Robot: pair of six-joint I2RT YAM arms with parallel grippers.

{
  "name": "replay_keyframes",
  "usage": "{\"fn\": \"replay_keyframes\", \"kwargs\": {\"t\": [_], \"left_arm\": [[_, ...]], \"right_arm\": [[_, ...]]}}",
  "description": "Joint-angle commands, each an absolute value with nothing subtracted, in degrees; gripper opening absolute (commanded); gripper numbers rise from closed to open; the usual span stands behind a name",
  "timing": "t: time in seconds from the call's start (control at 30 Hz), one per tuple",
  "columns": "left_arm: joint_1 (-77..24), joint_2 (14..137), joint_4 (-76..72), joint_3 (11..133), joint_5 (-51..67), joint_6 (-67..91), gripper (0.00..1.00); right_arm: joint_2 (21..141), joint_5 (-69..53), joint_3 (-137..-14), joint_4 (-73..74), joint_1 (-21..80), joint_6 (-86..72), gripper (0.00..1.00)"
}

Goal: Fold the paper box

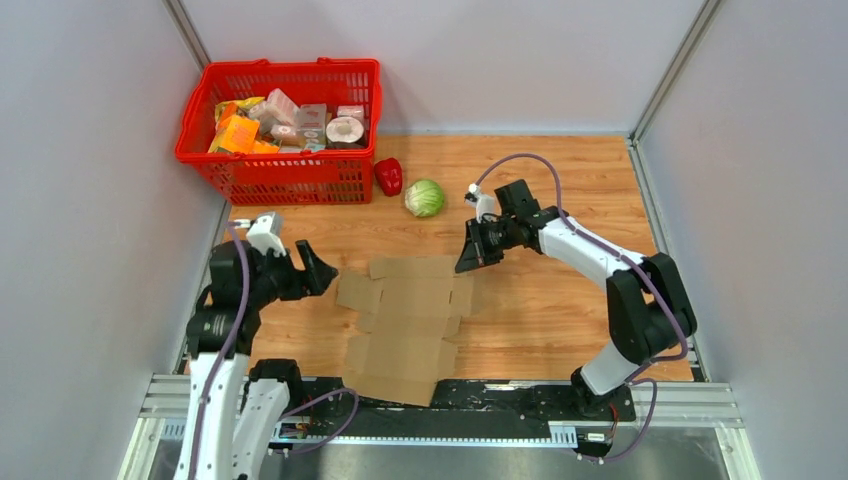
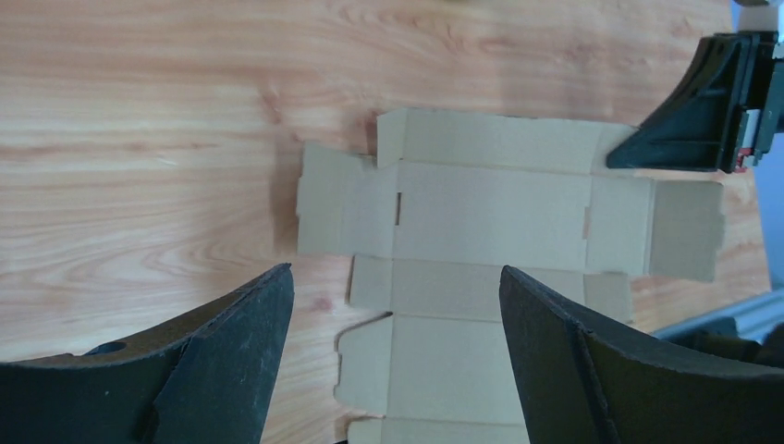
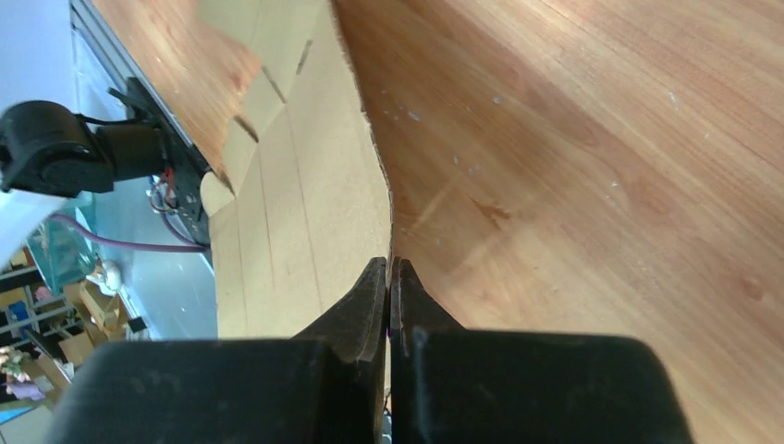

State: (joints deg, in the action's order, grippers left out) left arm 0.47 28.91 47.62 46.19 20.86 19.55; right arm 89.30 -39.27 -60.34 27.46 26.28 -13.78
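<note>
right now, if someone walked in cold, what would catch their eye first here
The paper box lies unfolded mid-table, the right gripper shut on its raised far right corner and the left gripper open beside its left edge. Behind, a red basket of packages fills the far left corner, with a green cabbage nearby.

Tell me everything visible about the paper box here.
The paper box is an unfolded blank of brown cardboard with creased panels, side flaps and slots. Its far end is held up above the wooden table, its near edge over the black rail. The shut right end effector pinches its far flap.
</note>
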Motion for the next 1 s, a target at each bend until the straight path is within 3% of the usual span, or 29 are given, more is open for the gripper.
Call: {"fn": "replay_keyframes", "kwargs": {"t": [0.0, 0.23, 0.5, 0.63, 0.77, 0.9, 0.97], "left_arm": [[0.3, 38.0, 33.4, 43.1, 30.8, 23.1, 0.86], [-7.9, 54.9, 31.3, 48.2, 22.8, 22.3, 0.77], [-15.7, 70.1, 35.3, 56.4, 13.7, 18.4, 0.58], [-17.8, 71.5, 35.0, 55.6, 11.0, 18.2, 0.60], [-18.7, 74.0, 33.7, 56.7, 14.1, 19.0, 0.73], [-19.3, 79.1, 35.2, 60.0, 16.6, 19.4, 0.73], [-19.3, 81.6, 35.2, 61.1, 16.6, 19.6, 0.68]], "right_arm": [[91.6, -39.4, -64.8, 28.0, 26.4, -7.5, 0.00], [93.2, -43.0, -65.7, 27.7, 26.4, -5.6, 0.00], [91.3, -43.5, -63.7, 24.4, 24.1, -6.2, 0.00], [90.9, -44.5, -63.0, 22.9, 23.9, -6.4, 0.00], [91.7, -45.2, -63.1, 22.7, 23.9, -6.5, 0.00], [91.4, -46.6, -63.1, 21.9, 23.9, -6.8, 0.00], [91.0, -46.9, -62.8, 21.4, 23.9, -6.9, 0.00]]}}
